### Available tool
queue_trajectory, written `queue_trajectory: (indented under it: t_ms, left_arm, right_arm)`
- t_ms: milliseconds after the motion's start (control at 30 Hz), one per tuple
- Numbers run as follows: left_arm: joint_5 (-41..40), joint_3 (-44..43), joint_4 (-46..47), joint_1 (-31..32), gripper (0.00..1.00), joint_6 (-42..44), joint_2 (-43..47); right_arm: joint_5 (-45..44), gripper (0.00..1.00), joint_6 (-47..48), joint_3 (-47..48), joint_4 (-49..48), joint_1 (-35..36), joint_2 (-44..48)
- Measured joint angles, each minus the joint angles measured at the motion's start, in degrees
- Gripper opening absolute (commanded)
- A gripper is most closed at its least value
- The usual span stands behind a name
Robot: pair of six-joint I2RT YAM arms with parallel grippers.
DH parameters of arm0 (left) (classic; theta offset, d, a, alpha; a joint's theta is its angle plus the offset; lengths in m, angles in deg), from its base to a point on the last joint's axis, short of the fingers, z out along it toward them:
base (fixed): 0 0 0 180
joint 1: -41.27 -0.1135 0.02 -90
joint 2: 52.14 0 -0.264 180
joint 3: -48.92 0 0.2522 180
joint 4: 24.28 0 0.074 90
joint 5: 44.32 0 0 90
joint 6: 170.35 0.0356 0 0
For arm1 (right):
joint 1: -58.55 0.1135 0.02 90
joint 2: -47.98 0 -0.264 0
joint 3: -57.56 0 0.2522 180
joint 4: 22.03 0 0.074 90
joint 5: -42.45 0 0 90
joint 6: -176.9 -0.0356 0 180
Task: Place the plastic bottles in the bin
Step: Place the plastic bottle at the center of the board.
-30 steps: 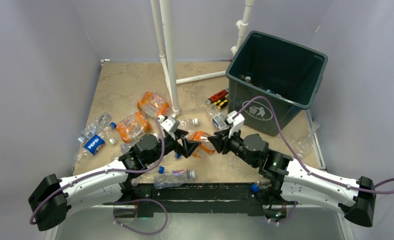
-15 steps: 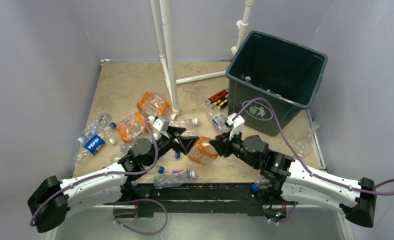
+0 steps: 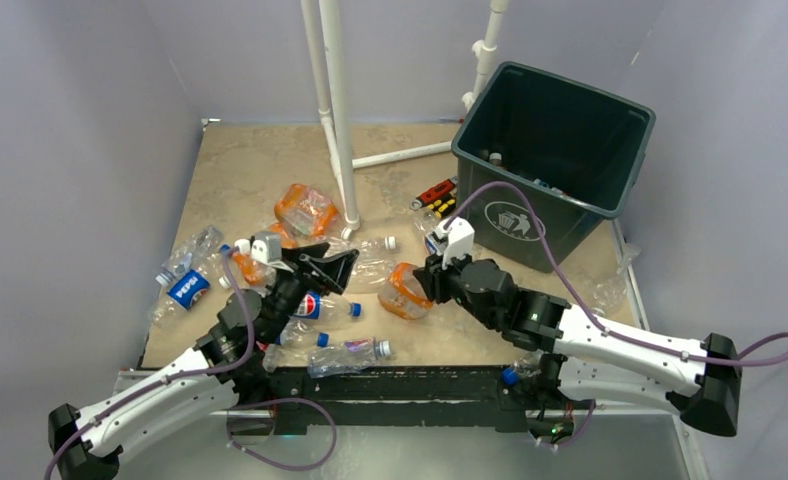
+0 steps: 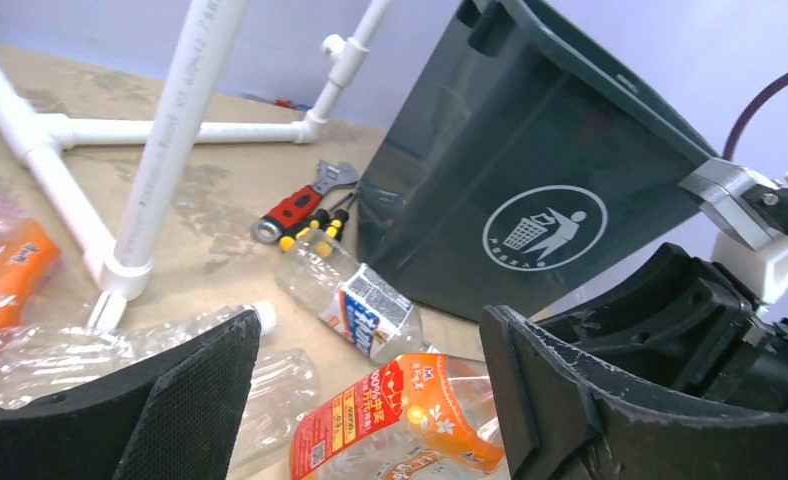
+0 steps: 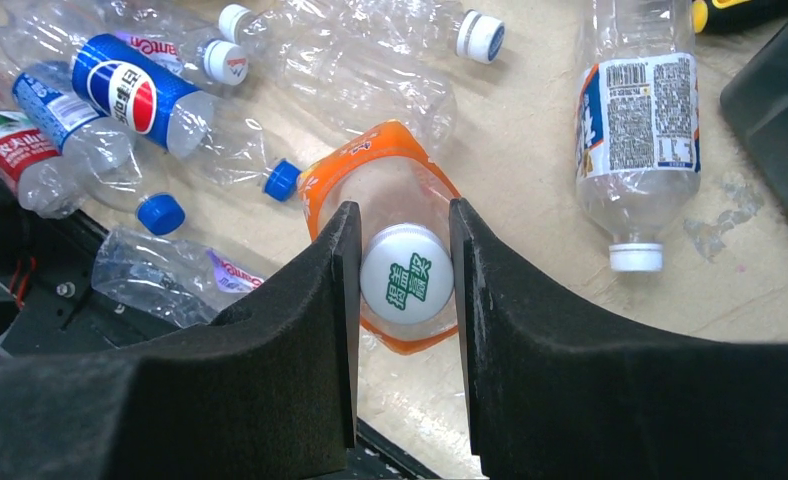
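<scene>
While your right jaws are pinched on the white cap point(image 5: 407, 273) of an orange-labelled bottle point(image 3: 406, 293), that bottle hangs low over the middle of the counter point(image 3: 240, 165). Whether its body touches the surface, you cannot tell from these views. It is well apart from the bin point(image 3: 515, 222), which stands upright at the far right of the counter with its white trash symbol point(image 4: 545, 228) facing the arms. At least one capped bottle already lies inside the bin point(image 3: 491, 157).

Your left jaws are spread wide with nothing between them. They hang above the counter just left of the held bottle, over a Pepsi bottle point(image 3: 315, 305) lying on its side.

Further left you have another Pepsi bottle point(image 3: 188, 288) among clear crushed ones, and two crushed orange bottles point(image 3: 305, 208) lie beside the foot of the white pipe frame point(image 3: 335, 110). A clear bottle with a white cap point(image 3: 346, 354) lies along the near edge. A bottle with a blue-and-white label point(image 5: 638, 125) lies just in front of the bin. Beside the bin's near-left corner lie the red and yellow-black tools point(image 4: 292, 211).
</scene>
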Motion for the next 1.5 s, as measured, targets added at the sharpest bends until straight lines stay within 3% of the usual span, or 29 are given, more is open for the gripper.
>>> queue_trajectory:
  t_ms: [367,733,833,1100,1200,1267,1400,1500]
  left_arm:
    - [-5.4,-6.2,-15.4,0.0,0.81,-0.5,2.6]
    - [-6.6,-6.6,-19.3,0.0,0.81,-0.8,7.3]
    - [-6.6,-6.6,-19.6,0.0,0.81,-0.8,7.5]
    - [-6.1,-6.6,-21.6,0.0,0.84,-0.8,7.6]
    - [-5.5,-6.6,-21.8,0.0,0.95,-0.7,7.6]
    - [-5.2,-7.1,-22.1,0.0,0.99,-0.8,7.1]
    - [-3.8,-9.7,-22.2,0.0,0.99,-0.8,3.9]
    - [1.4,-12.3,-22.1,0.0,0.99,0.7,-0.8]
  right_arm:
    - [-5.7,0.03,2.3,8.4,2.1,6.2,-11.3]
    - [-5.3,0.6,0.6,11.3,1.3,7.3,-16.5]
    - [-5.1,0.97,-0.9,11.3,2.7,7.5,-17.2]
    - [-5.1,0.99,-3.9,11.2,4.7,7.5,-12.5]
    - [-5.2,0.99,-4.8,8.4,2.3,7.5,-5.3]
    - [-5.4,0.99,-5.3,2.0,-2.9,7.5,2.6]
    - [-5.0,0.99,-7.0,-14.1,-10.5,7.5,18.1]
    - [-4.3,0.99,-9.0,-20.0,-11.5,7.5,22.3]
